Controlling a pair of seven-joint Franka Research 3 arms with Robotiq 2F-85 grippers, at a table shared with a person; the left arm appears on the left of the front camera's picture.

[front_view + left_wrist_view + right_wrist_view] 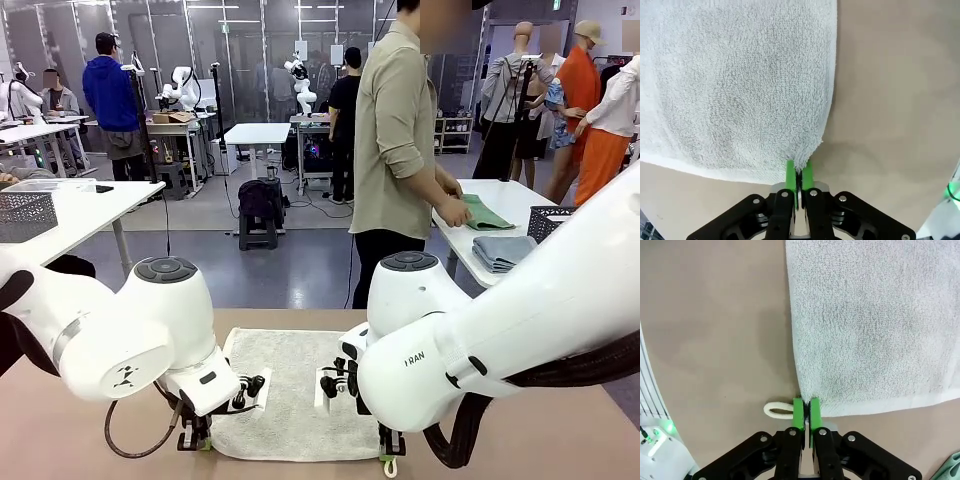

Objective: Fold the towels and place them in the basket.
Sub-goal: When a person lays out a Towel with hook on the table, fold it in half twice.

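Left end effector (799, 172) and right end effector (806, 412) are clamped on near corners of the towel (735, 85), spread ahead on the desk (890, 100). For the first fold, both corners must be lifted forward together.

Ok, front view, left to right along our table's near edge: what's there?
First the left gripper, jaws pinched shut → white towel, held at both near corners → right gripper, jaws pinched shut.

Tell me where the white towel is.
In the front view the white towel lies on the table between both arms, its near corners pinched by the left end effector and right end effector.
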